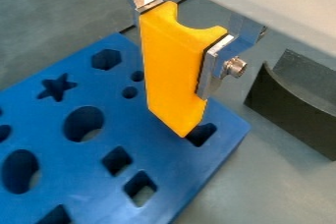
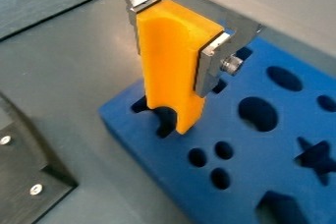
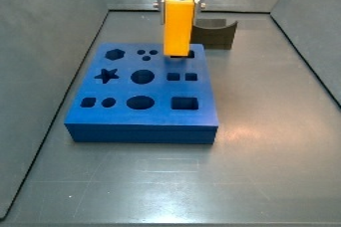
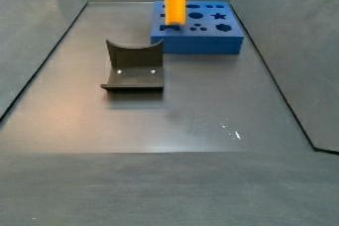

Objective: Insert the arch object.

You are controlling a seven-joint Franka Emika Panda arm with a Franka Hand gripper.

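My gripper [image 1: 180, 36] is shut on an orange-yellow upright block [image 1: 171, 71] with a semicircular notch in its top end; this is the arch object. It also shows in a wrist view [image 2: 168, 66]. The silver fingers [image 1: 217, 63] clamp its two narrow sides. Its lower end sits at the mouth of a hole [image 2: 164, 122] near a corner of the blue board [image 1: 171, 184]. In both side views the block [image 3: 178, 30] [image 4: 173, 2] stands upright over the board's edge [image 3: 120, 116]. A dark olive-grey block shows.
The blue board [image 4: 212, 40] has several cut-outs, among them a star [image 1: 53, 88] and round holes. The dark fixture [image 4: 133, 66] stands on the grey floor beside the board and shows in three other views [image 3: 217, 34] [image 1: 296, 95] [image 2: 27, 169]. Grey walls ring the floor.
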